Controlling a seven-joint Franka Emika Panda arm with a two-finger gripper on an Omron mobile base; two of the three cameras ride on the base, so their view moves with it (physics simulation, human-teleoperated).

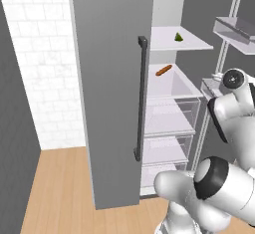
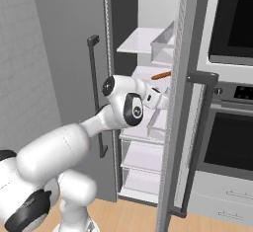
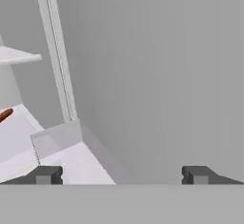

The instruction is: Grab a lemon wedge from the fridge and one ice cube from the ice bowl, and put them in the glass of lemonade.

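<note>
While the fridge (image 1: 114, 93) stands with its doors swung open, the lemon wedge (image 1: 178, 37) is seen resting on an upper white shelf (image 1: 182, 41), a small yellow-green piece set well back from the shelf's front edge. On the shelf below it an orange stick-shaped food (image 1: 163, 69) is laid, its long axis running slantwise across the shelf.

The claw (image 3: 122, 175) is held released, its two dark fingertips (image 3: 45, 175) spread wide with nothing between them. In the hand view it is pointed towards the grey inner face of the open right-hand door, with the orange food just caught at the left edge. In the right base view the hand is reached in at about the level of the orange food's shelf, partly hidden behind the edge of the right-hand door (image 2: 178, 97).

The relation on which the coming move is judged to turn is height: the wedge lies above the claw, one shelf up, and probably somewhat further in, though the depth cannot be read surely from these angles. The hand would have to be raised and aimed at the upper shelf before any closing is attempted. Neither pick has yet been made.
</note>
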